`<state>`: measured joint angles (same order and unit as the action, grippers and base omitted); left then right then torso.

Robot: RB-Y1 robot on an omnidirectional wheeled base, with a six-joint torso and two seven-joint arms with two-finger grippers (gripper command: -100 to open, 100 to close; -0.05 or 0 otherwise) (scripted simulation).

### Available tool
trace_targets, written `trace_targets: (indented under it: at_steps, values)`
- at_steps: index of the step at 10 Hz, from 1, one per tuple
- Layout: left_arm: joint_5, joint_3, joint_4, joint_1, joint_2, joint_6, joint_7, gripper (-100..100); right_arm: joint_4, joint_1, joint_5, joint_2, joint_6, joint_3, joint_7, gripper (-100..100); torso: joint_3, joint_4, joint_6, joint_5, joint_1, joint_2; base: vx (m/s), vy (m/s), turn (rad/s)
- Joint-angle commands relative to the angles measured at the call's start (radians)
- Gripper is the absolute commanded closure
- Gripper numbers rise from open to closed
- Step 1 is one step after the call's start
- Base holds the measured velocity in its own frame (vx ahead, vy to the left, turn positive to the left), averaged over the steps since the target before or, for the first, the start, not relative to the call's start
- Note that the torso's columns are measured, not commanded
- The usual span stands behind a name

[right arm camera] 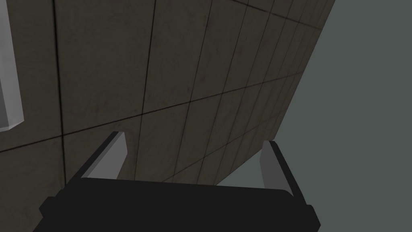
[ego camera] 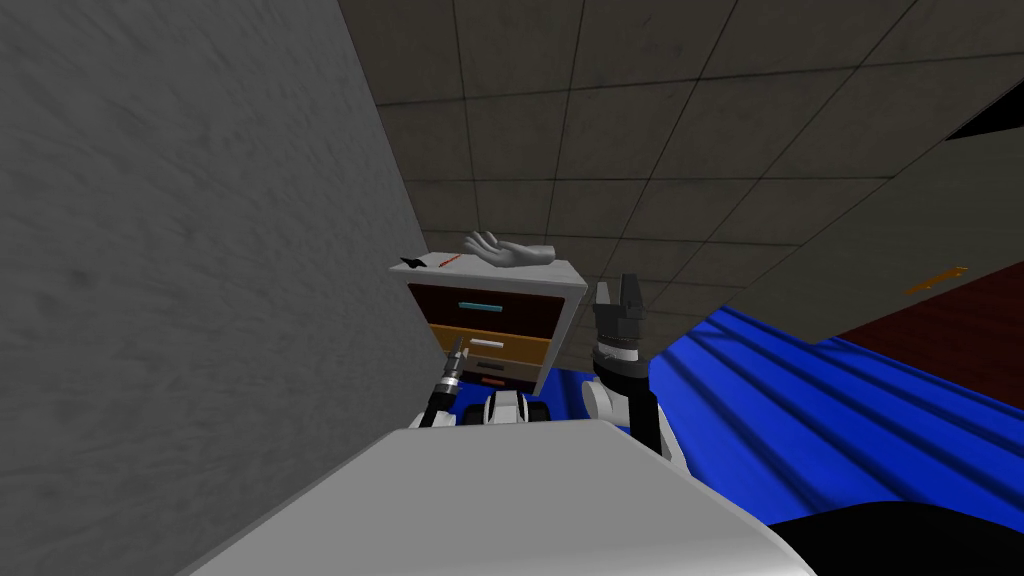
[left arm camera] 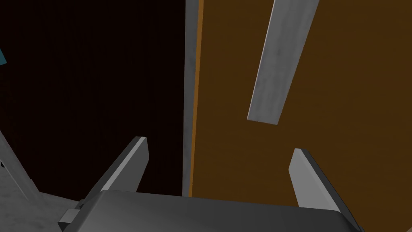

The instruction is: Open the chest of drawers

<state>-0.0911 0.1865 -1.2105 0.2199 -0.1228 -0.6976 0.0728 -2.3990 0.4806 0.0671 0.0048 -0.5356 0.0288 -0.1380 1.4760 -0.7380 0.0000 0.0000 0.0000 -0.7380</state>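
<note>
Head cam looks steeply down and forward, rolled a fair bit, with the small grey chest of drawers (ego camera: 495, 325) a little way off beside the grey wall (ego camera: 180, 250). Left wrist cam sits right up against the fronts, facing the pale grey bar handle (left arm camera: 268, 64) on the lighter brown drawer (left arm camera: 330, 121); the head view catches both too. Right wrist cam faces along the dark tiled wall (right arm camera: 161, 72), which the head view also shares.

This is looking like a room in a home. A ridged blue floor is spreading out below, and a small chest of drawers (ego camera: 490, 330) is standing on it, close beside a plain grey wall (ego camera: 180, 250). A grey hand-shaped ornament (ego camera: 510, 252) is resting on the chest's top, and dark square tiles (ego camera: 650, 120) are spreading out behind it.
</note>
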Motion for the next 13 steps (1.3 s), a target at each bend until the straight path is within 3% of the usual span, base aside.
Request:
trace_targets:
  at_steps: [1,4,5,8,10,11,12,13]
  values:
    - [0.000,0.006,0.063,-0.018,0.006,-0.021,0.009,-100,0.000,0.000,0.000,0.000,0.000,0.000,0.000,0,0.000,0.000,0.000,0.000,0.000,0.000,0.005,0.006,-0.028]
    - [0.003,0.016,0.147,-0.043,0.047,-0.043,0.015,-100,0.000,0.000,0.000,0.000,0.000,0.000,0.000,0,0.000,0.000,0.000,0.000,0.000,0.000,0.008,0.010,-0.045]
    - [0.003,0.016,0.149,-0.043,0.047,-0.043,0.015,-100,0.000,0.000,0.000,0.000,0.000,0.000,0.000,0,0.000,0.000,0.000,0.000,0.000,0.000,0.006,0.006,-0.008]
    - [0.004,0.022,0.193,-0.057,0.100,-0.055,0.018,-100,0.000,0.000,0.000,0.000,0.000,0.000,0.000,0,0.000,0.000,0.000,0.000,0.000,0.000,0.004,0.005,-0.020]
    - [0.003,0.016,0.165,-0.070,0.092,-0.016,0.016,-100,0.000,0.000,0.000,0.000,0.000,0.000,0.000,0,0.000,0.000,0.000,0.000,0.000,0.000,0.022,-0.003,0.004]
    - [0.003,0.018,0.164,-0.060,0.088,-0.029,0.019,-100,0.000,0.000,0.000,0.000,0.000,0.000,0.000,0,0.001,0.000,0.000,0.000,0.000,0.002,0.029,-0.004,0.001]
    - [0.003,0.018,0.163,-0.062,0.088,-0.024,0.018,100,0.000,0.000,0.000,0.000,0.000,0.000,0.000,0,0.001,0.000,0.000,0.000,0.000,0.001,0.000,0.000,0.000]
    - [0.004,0.022,0.151,-0.058,0.087,-0.017,0.019,100,0.000,0.000,0.000,0.000,0.000,0.000,0.000,0,-0.001,0.000,0.000,0.000,0.000,-0.001,-0.100,0.002,0.037]
